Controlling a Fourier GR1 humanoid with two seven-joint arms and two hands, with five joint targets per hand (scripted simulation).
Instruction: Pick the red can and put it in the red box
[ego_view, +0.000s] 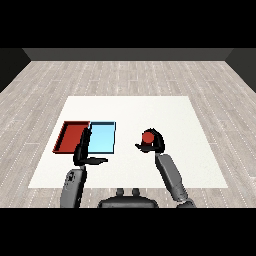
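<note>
- Pickup made, delivery outstanding: the right hand (153, 142) is curled round the red can (147, 137), with black fingers wrapping its far side and the thumb reaching in from the left, so only the can's round red top shows clearly.
- The can sits near the middle of the white table (165, 110); whether it is lifted clear of the surface or resting on it cannot be told from this head view.
- The red tray (71, 135) lies well apart at about 9 o'clock from the can and holds no can; the light blue tray (102, 137) lies between them, touching the red tray's right edge.
- By this reading, the grasp is done; the carry across the blue tray and the release in the red tray remain.
- The right forearm (171, 176) rises from about 5 o'clock, angling up and left to the hand.
- The left hand (85, 151) hangs over the near right corner of the red tray, by its border with the blue tray, fingers straight and pointing away, thumb stretched out toward 3 o'clock, holding nothing.
</note>
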